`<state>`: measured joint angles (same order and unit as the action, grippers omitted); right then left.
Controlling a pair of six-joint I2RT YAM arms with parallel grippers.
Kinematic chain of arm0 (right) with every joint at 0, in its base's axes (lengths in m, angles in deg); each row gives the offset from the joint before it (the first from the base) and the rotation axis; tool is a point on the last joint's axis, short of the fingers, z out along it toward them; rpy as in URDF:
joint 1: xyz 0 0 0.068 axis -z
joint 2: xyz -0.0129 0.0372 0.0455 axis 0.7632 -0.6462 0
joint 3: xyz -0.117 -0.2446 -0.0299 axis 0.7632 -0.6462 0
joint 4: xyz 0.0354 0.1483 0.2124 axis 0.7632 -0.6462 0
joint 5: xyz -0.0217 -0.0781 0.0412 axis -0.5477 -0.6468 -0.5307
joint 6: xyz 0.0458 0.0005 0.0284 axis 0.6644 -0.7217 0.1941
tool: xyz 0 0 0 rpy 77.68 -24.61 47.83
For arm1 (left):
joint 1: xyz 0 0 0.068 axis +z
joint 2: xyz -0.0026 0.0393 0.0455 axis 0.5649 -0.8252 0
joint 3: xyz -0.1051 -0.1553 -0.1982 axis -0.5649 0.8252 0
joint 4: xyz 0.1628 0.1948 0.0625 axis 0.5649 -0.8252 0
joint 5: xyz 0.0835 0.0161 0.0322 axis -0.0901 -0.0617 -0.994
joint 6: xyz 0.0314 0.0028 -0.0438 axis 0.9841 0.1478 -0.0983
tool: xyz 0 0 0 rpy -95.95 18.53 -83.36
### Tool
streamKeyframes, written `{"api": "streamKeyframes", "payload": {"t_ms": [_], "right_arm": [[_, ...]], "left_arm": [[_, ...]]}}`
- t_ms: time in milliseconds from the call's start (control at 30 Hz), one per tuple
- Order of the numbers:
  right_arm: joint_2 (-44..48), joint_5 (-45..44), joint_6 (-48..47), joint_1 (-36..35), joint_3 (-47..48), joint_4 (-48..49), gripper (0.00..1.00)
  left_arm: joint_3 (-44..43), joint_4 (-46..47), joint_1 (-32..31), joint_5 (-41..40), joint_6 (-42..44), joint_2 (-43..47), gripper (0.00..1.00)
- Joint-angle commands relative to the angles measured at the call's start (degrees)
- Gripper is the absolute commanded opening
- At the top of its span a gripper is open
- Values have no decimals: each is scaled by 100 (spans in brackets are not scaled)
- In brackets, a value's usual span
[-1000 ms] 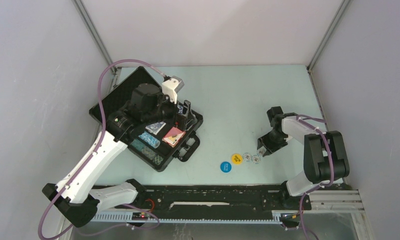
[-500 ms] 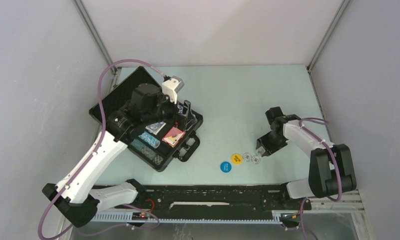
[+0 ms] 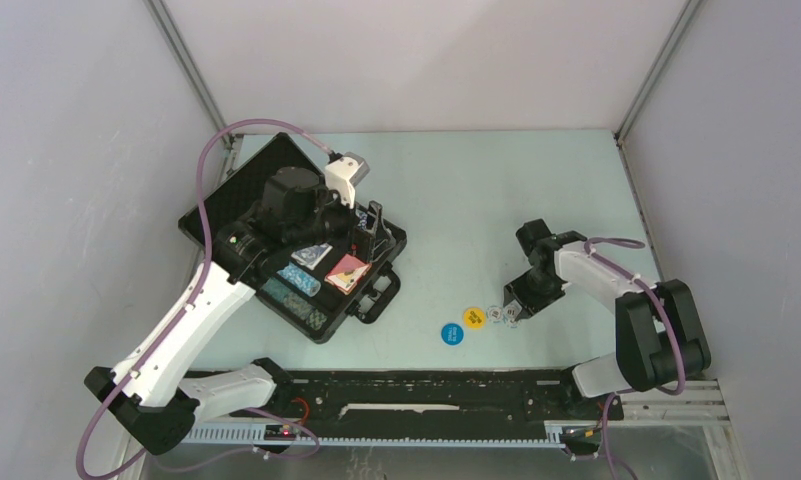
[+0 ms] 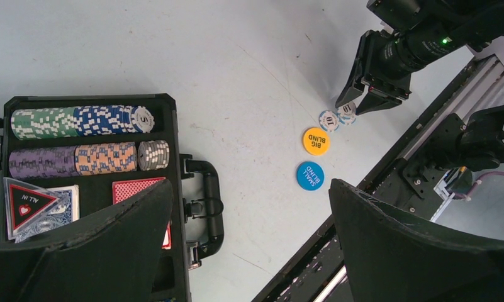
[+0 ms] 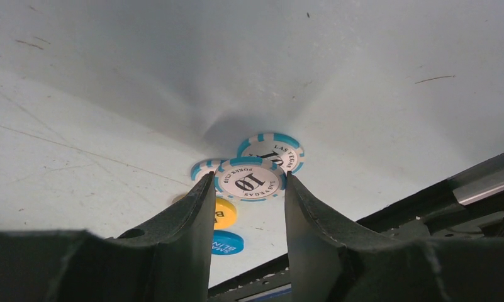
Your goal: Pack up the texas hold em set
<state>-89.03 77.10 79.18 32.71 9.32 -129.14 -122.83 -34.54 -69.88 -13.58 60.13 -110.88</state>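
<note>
Overhead, the open black briefcase (image 3: 261,170) sits left of centre under the left gripper (image 3: 369,225), while the right gripper (image 3: 511,308) is down at the loose chips (image 3: 496,313) beside the yellow disc (image 3: 473,316) and blue disc (image 3: 452,333). From the left wrist, its jaws stand wide apart over chip rows (image 4: 79,119), red deck (image 4: 136,185) and triangular marker (image 4: 24,201) in the foam. From the right wrist, its jaws pinch the rim of a "10" chip (image 5: 249,181).
</note>
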Motion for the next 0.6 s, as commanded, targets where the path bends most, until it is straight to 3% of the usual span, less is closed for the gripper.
{"api": "streamKeyframes", "payload": {"t_ms": [0, 567], "right_arm": [[9, -95, 204, -25, -99, 39, 41], [35, -157, 223, -10, -238, 72, 45]], "left_arm": [[122, 122, 23, 91, 25, 96, 100], [120, 122, 22, 105, 25, 50, 100]]}}
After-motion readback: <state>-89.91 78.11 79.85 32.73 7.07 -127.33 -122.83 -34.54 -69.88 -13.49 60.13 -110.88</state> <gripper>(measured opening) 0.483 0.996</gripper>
